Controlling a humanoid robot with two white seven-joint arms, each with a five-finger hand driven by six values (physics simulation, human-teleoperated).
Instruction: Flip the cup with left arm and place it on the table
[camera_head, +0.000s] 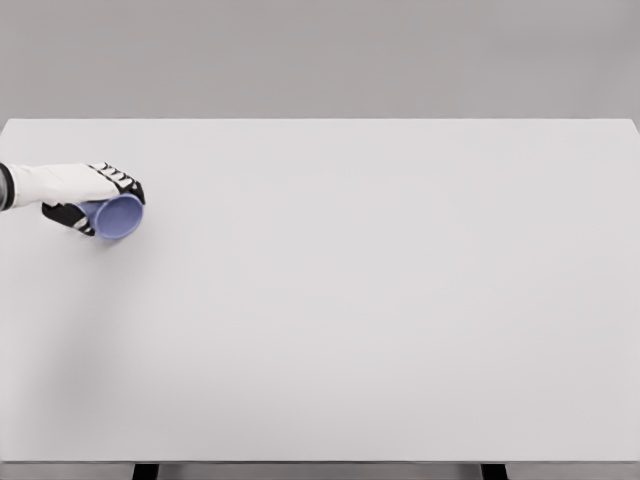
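A blue cup (116, 217) is held at the far left of the white table (380, 300), tipped on its side with its open mouth facing the front right. My left hand (95, 200) comes in from the left edge and is shut on the cup, its fingers wrapped over the top and under the body. The cup seems to hang just above the tabletop, with a faint shadow below it. No right arm shows in the head view.
The table's far edge (320, 120) runs across the upper part of the picture, and the front edge (320, 462) sits near the bottom. A plain grey wall stands behind the table.
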